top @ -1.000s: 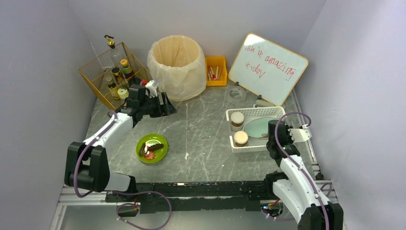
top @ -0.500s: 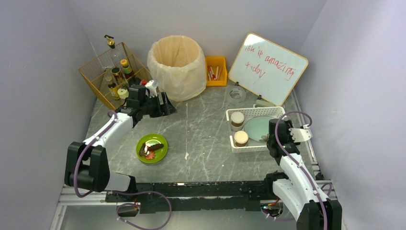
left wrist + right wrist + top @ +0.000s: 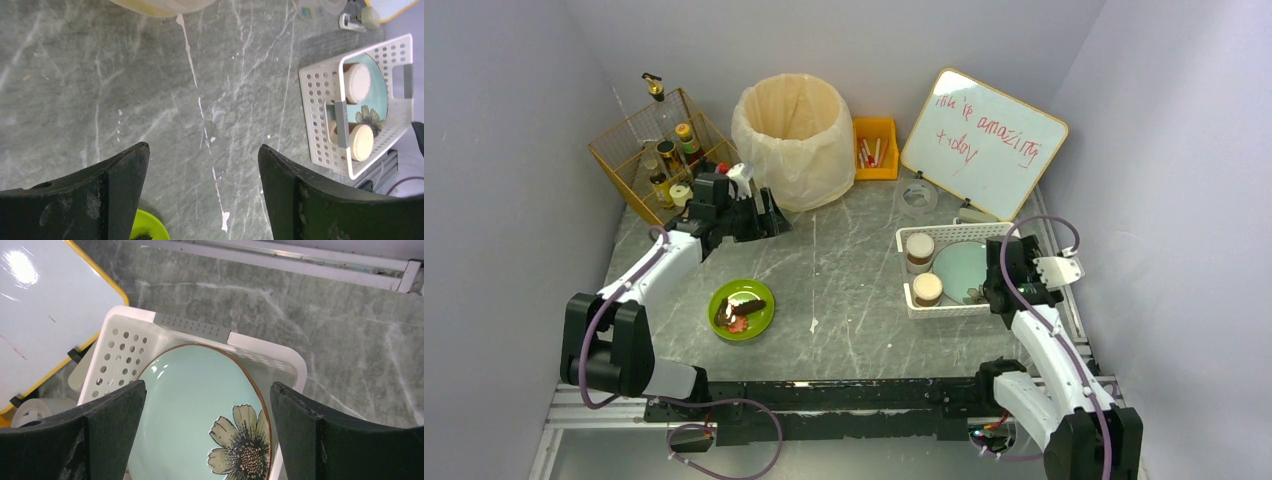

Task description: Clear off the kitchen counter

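The kitchen counter [image 3: 844, 260] is grey marble with thin white veins. A green plate [image 3: 741, 309] with food scraps sits on it at the front left. My left gripper [image 3: 769, 218] hovers open over the bare counter [image 3: 150, 75] near the bin, nothing between its fingers [image 3: 125, 170]; the green plate [image 3: 145, 231] peeks in below. My right gripper [image 3: 992, 285] stands open and empty above the white basket [image 3: 954, 232]. Below its fingertips lies a light blue flower plate [image 3: 195, 395] inside the basket [image 3: 130, 320], beside two lidded jars [image 3: 920, 248].
At the back stand a bag-lined bin [image 3: 791, 130], a wire basket of bottles [image 3: 659, 150], an orange tray of markers [image 3: 875, 148], a leaning whiteboard [image 3: 984, 140] and a clear roll [image 3: 917, 197]. A black rail [image 3: 844, 395] runs along the near edge.
The right gripper has gone from shut to wide open and has barely moved, above the basket. The blue plate stays in the basket. The left arm has barely shifted.
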`<action>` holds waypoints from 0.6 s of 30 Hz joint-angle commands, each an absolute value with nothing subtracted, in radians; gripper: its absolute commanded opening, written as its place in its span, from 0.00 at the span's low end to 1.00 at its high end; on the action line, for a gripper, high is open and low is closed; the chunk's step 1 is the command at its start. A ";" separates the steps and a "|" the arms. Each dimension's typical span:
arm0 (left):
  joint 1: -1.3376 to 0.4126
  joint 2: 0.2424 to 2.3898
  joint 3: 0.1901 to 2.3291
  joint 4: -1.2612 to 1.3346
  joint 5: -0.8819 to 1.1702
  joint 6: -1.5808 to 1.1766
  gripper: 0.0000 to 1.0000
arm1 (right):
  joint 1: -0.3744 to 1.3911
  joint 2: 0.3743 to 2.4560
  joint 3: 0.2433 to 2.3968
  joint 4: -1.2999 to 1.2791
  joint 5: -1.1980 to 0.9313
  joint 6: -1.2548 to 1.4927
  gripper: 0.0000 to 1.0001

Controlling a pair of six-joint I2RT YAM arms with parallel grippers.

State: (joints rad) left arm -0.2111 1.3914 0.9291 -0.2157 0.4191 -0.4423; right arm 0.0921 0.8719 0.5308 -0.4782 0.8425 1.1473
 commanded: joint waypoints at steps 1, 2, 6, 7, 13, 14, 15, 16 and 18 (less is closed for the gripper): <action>-0.215 1.385 1.006 -0.267 0.325 -0.410 0.85 | 0.087 0.857 0.617 -0.570 0.899 1.151 0.98; -0.215 1.382 1.011 -0.281 0.304 -0.405 0.86 | 0.087 0.845 0.630 -0.562 0.888 1.108 0.98; -0.215 1.344 1.010 -0.333 0.202 -0.408 0.90 | 0.087 0.772 0.643 -0.366 0.680 0.777 0.97; -0.215 1.332 1.004 -0.347 0.169 -0.421 0.91 | 0.087 0.750 0.636 -0.305 0.601 0.705 0.97; -0.215 1.239 0.936 -0.419 0.005 -0.488 0.97 | 0.095 0.821 0.685 -0.102 0.082 0.512 0.92; -0.215 1.220 0.925 -0.436 -0.037 -0.504 0.97 | 0.103 0.850 0.701 -0.094 0.031 0.513 0.92; -0.215 1.201 0.910 -0.445 -0.065 -0.516 0.97 | 0.115 0.886 0.720 -0.089 -0.007 0.516 0.92; -0.214 1.180 0.899 -0.457 -0.090 -0.529 0.97 | 0.134 0.918 0.737 -0.083 -0.044 0.517 0.92; -0.214 1.146 0.881 -0.489 -0.139 -0.552 0.97 | 0.212 0.974 0.772 -0.067 -0.055 0.512 0.92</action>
State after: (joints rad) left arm -0.2111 1.2137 0.9115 -0.4145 0.0143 -0.4877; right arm 0.1204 0.8925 0.6960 -0.1707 0.1585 0.5869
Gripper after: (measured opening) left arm 0.971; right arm 0.925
